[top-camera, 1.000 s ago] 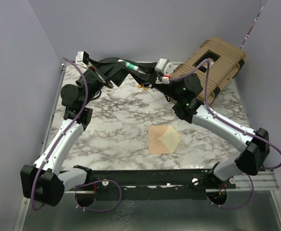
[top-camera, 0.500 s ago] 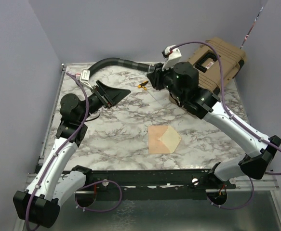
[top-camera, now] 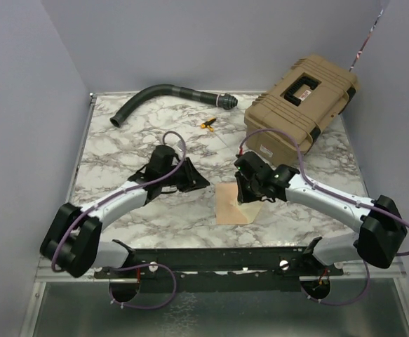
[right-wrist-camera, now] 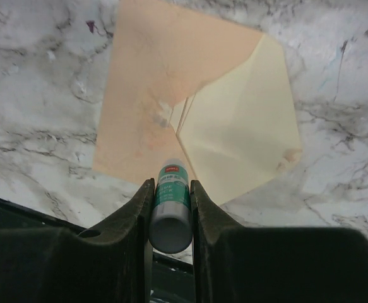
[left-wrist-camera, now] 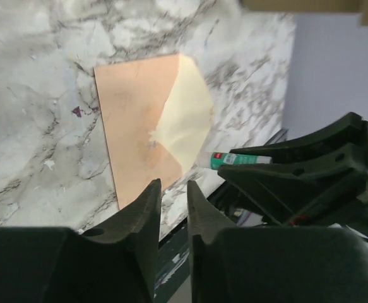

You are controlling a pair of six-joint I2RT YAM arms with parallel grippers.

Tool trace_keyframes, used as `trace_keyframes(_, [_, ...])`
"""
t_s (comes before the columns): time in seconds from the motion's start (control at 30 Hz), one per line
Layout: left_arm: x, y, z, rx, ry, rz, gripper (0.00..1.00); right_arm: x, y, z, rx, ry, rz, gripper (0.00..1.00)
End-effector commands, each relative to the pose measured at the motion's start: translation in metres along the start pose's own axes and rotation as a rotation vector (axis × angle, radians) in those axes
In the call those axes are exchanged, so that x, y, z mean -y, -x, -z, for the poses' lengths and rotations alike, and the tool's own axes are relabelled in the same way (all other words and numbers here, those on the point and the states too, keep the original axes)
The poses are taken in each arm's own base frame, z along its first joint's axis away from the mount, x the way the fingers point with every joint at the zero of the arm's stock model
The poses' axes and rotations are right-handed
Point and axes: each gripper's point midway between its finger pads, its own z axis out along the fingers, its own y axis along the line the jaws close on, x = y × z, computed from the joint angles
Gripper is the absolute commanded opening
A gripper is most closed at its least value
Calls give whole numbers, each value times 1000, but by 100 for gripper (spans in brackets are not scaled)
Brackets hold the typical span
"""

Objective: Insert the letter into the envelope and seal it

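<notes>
The peach envelope (top-camera: 226, 209) lies flat near the table's front edge, its triangular flap (right-wrist-camera: 240, 139) open and showing a cream inside. The letter does not show as a separate sheet and is hidden. My right gripper (top-camera: 248, 199) hovers low over the envelope. In the right wrist view this gripper (right-wrist-camera: 171, 183) is shut on a green-and-white glue stick (right-wrist-camera: 171, 202), whose tip points at the envelope mouth. My left gripper (top-camera: 203, 184) hangs just left of the envelope. Its fingertips (left-wrist-camera: 172, 184) stand a narrow gap apart with nothing between them.
A tan hard case (top-camera: 302, 98) sits at the back right. A black curved hose (top-camera: 162, 93) lies along the back edge, with a small yellow piece (top-camera: 208, 125) near it. The black front rail (top-camera: 211, 256) runs just below the envelope.
Both arms have swung down from the back of the table to the envelope. The left jaws have narrowed from wide. The right gripper has kept hold of the glue stick.
</notes>
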Motion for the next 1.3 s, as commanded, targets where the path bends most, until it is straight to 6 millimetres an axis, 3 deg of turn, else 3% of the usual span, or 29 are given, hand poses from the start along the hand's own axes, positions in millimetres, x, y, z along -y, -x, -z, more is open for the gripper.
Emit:
trace_keyframes(0.0, [0,-19,-39,-76,60,-100,18,-20,1,-3,80,92,-38,1])
trace_keyframes(0.2, [-19,-38,-80,-144,130,-104,12,-22,-3,-20,182,49,-30,1])
trace_keyframes(0.43, [-33,-51,-101,-125,166,-103,13,-10,4,-27,296,-30,-52,0])
trace_keyframes(0.57, [-41,-53,-109,-126,183,-102,13,-14,11,-30,322,-21,-30,1])
trace_keyframes(0.83, [-66,-71,-110,-184,238,-54,9,-20,9,-38,306,-1,-28,1])
trace_keyframes(1.03, [-88,-82,-106,-222,326,3,0,-21,-6,-47,255,9,-19,1])
trace_keyframes(1.27, [-107,-86,-96,-227,432,50,0,-14,-26,-59,191,-38,3,0])
